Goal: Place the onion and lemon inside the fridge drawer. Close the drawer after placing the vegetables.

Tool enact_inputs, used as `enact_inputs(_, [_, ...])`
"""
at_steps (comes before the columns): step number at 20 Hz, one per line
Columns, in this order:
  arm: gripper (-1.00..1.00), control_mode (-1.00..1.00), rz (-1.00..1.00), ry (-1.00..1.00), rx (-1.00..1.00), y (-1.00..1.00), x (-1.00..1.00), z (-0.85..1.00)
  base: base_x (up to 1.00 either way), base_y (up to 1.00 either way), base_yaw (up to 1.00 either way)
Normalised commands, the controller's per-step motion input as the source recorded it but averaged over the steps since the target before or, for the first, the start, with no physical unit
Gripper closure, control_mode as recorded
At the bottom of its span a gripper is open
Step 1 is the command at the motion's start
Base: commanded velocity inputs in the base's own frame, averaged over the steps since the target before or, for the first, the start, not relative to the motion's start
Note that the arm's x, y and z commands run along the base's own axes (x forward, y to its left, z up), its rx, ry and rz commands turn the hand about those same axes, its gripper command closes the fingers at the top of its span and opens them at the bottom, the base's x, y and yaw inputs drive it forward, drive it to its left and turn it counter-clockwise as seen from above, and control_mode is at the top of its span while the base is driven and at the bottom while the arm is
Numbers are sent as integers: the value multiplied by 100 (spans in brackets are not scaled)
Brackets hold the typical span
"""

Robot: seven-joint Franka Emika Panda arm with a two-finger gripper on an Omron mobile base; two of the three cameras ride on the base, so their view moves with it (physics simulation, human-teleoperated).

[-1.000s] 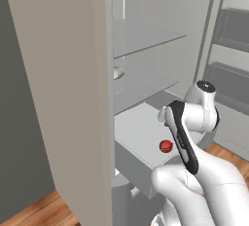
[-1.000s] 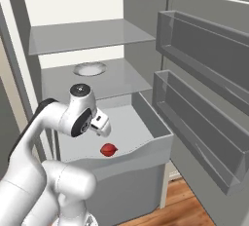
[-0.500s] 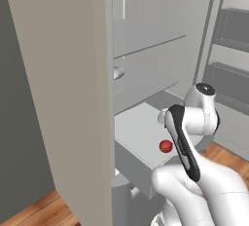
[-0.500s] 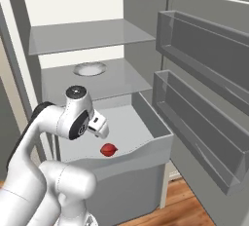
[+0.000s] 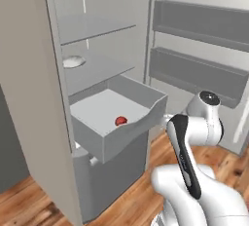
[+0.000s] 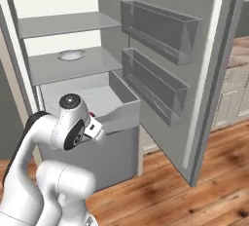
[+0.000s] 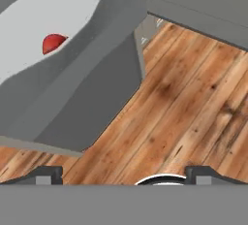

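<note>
The fridge drawer [image 5: 127, 137] stands pulled out of the open grey fridge, a pale bin with a curved front edge. The onion [image 5: 120, 121], a small glossy red ball, lies on its floor near the front wall. It also shows in the hand view as the onion [image 7: 53, 43] behind the drawer's front wall [image 7: 97, 49]. My gripper [image 7: 128, 175] is open and empty, held low by the drawer's front right corner, over the wooden floor. In the right base view the drawer [image 6: 124, 99] is partly hidden by my arm. The lemon is out of view.
The fridge door [image 6: 165, 74] stands wide open on the right, with two grey bins. A small white dish [image 5: 73, 62] sits on the shelf above the drawer. Below the drawer is a grey front panel [image 5: 116, 176]. Wooden floor [image 7: 193, 103] spreads out to the right.
The whole picture has shifted in both base views, so the base has driven. The onion still lies in the drawer. The gripper has stayed open.
</note>
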Motion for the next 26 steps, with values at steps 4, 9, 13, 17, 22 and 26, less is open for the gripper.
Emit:
enact_inputs(4, [-100,100,0,0,0,0,0,0,-100,-55,-35])
enact_inputs(9, [-100,100,0,0,0,0,0,0,-100,-54,-40])
enact_inputs(13, [-100,100,0,0,0,0,0,0,-100,-40,-42])
enact_inputs(17, [-100,100,0,0,0,0,0,0,-100,-16,-46])
enact_inputs(22, [-100,100,0,0,0,0,0,0,-100,-17,-48])
enact_inputs(26, [-100,100,0,0,0,0,0,0,-100,-27,-49])
